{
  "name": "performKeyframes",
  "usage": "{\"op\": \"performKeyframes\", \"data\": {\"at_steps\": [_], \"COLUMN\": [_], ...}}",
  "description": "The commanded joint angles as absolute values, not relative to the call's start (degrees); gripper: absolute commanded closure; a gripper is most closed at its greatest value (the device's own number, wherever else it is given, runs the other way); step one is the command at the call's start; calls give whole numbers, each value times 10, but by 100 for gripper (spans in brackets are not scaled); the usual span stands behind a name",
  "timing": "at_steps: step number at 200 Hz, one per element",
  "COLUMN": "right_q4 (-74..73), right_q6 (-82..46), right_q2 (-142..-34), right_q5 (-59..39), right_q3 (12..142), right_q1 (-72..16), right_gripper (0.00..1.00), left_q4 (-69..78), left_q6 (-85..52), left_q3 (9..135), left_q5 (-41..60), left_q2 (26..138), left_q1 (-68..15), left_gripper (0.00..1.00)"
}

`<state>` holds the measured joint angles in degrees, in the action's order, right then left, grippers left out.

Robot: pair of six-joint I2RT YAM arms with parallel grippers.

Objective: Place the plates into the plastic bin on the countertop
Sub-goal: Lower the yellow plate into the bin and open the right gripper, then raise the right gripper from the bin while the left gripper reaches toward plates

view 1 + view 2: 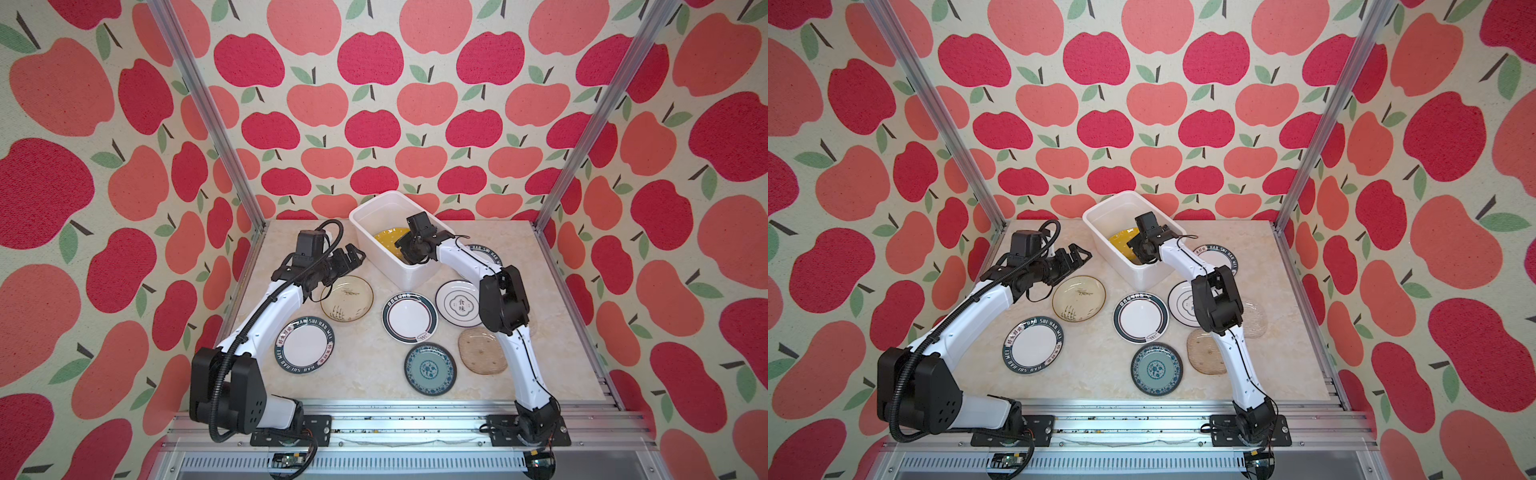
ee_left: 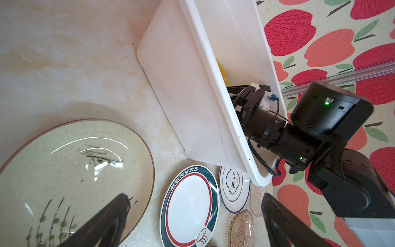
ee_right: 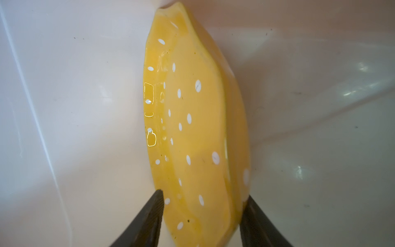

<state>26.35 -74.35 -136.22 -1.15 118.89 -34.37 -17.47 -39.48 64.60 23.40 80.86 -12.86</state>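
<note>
The white plastic bin (image 1: 384,266) (image 1: 1119,266) stands at the back of the countertop (image 1: 365,374). A yellow white-dotted plate (image 1: 386,239) (image 3: 192,128) leans on edge inside it. My right gripper (image 1: 406,255) (image 3: 204,193) reaches into the bin, its jaws open on either side of that plate's rim. My left gripper (image 1: 356,257) (image 2: 194,195) hovers wide open and empty left of the bin, above a cream plate (image 1: 347,299) (image 2: 74,171). Several other plates lie flat: lettered-rim (image 1: 304,345), green-and-red-rimmed (image 1: 409,318), blue-patterned (image 1: 430,369).
A white plate with characters (image 1: 455,307), an amber glass plate (image 1: 482,353) and a clear glass plate (image 1: 1254,318) lie under my right arm. Another lettered plate (image 1: 488,253) sits right of the bin. Aluminium rails and apple-print walls close in the countertop.
</note>
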Motion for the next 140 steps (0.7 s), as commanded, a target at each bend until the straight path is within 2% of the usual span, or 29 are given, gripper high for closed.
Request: {"op": "performKeyframes", "data": {"at_steps": [1,54,104,140], "right_q4": [304,397,477,476], "right_q6": [-711,-680,-604,-508], "right_q2": [-1353,-1358,-1355,-1286], "right_q5": [-4,29,57,68], "right_q3": [1213,1273,1372,1387], "right_q1": [-341,-344,-355,-370], "right_gripper": [38,26,26,27], "left_q4": [-191,-195,-204,-218], "left_q6": [-385,-387,-389,-383], "left_q3": [640,635,637,640], "left_q5": [237,235,229,222], "left_q2": [790,783,767,735], "left_q1": [-125,-125,-124,-124], "left_gripper": [1,1,1,1]}}
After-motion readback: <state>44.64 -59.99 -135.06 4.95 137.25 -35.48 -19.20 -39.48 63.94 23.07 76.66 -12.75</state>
